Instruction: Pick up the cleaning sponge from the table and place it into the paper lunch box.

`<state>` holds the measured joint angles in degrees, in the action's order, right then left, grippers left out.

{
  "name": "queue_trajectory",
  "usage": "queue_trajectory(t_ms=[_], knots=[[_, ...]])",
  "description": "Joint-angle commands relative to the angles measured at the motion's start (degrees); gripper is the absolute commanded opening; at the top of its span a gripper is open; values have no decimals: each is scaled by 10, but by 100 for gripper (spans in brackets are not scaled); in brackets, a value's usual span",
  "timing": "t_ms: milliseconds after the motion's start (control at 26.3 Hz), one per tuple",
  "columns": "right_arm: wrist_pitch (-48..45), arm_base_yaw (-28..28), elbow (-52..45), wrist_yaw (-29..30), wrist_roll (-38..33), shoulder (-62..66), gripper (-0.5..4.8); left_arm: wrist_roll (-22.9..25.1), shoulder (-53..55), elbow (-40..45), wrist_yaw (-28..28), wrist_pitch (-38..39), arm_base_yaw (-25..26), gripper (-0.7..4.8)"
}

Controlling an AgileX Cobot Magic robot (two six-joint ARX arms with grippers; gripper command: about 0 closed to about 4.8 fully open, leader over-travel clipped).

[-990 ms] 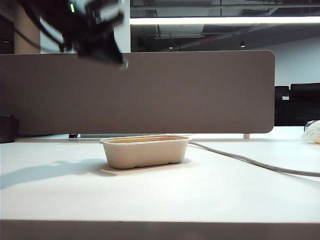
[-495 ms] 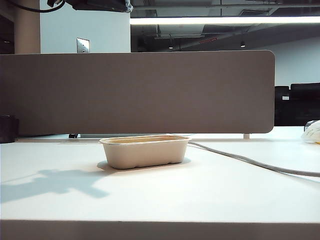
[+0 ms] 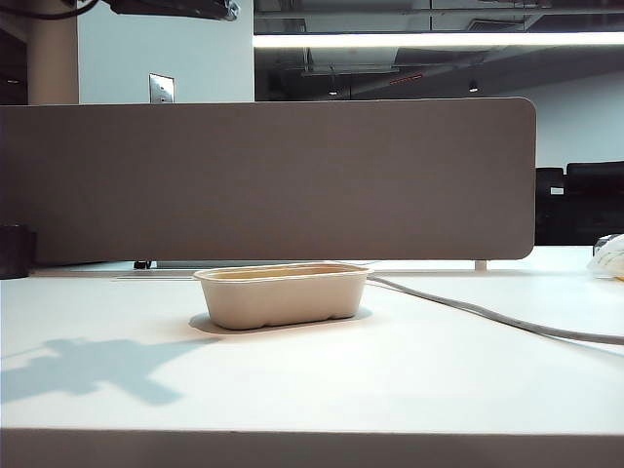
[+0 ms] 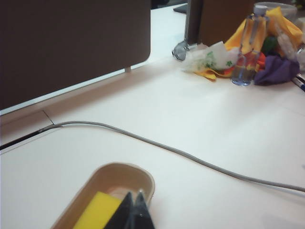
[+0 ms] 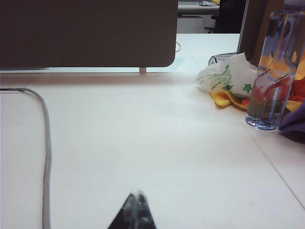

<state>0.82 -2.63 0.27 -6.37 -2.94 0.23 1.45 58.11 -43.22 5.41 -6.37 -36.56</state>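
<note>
The sponge (image 4: 97, 211) is showing as a bright yellow block lying inside the box (image 4: 143, 174), a beige pulp tray with rounded corners and a flared rim; only its yellow top is visible in the left wrist view. In the exterior view the box (image 3: 283, 294) is sitting on the white table (image 3: 390, 380) at centre, and its wall is hiding the sponge.

The left gripper (image 4: 134, 210) is held high above the table, pointing nearly level, its dark fingers pressed together on nothing. The right gripper (image 5: 135, 210) is likewise closed and empty over bare table, right of a grey cable (image 5: 46, 162).

Against the frame a second earlier, the left arm (image 3: 175, 8) is now sitting at the top left edge of the exterior view, having risen from in front of the divider (image 3: 263, 180). Its shadow (image 3: 93, 366) is lying lower left, farther from the box. The box is unmoved.
</note>
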Motion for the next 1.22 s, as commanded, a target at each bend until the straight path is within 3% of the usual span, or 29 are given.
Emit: queue_trajectory(t_ms=[38, 457, 571, 685, 837, 914, 990, 1218], knots=[[-9, 0, 0, 0, 0, 0, -5, 0, -1, 0, 2, -4, 0, -1], [-9, 0, 0, 0, 0, 0, -5, 18, -12, 0, -3, 23, 0, -1], [-8, 0, 0, 0, 0, 0, -5, 89, -36, 0, -57, 56, 18, -1], [-7, 0, 0, 0, 0, 0, -5, 75, -79, 6, -92, 127, 75, -1], [-6, 0, 0, 0, 0, 0, -5, -22, -180, 68, -23, 160, 219, -1], [-7, 0, 0, 0, 0, 0, -5, -23, -248, 118, 2, 159, 292, -1], [-6, 0, 0, 0, 0, 0, -5, -19, -319, 165, -10, 159, 338, -1], [-7, 0, 0, 0, 0, 0, -5, -19, -466, 274, -55, 129, 393, -1]])
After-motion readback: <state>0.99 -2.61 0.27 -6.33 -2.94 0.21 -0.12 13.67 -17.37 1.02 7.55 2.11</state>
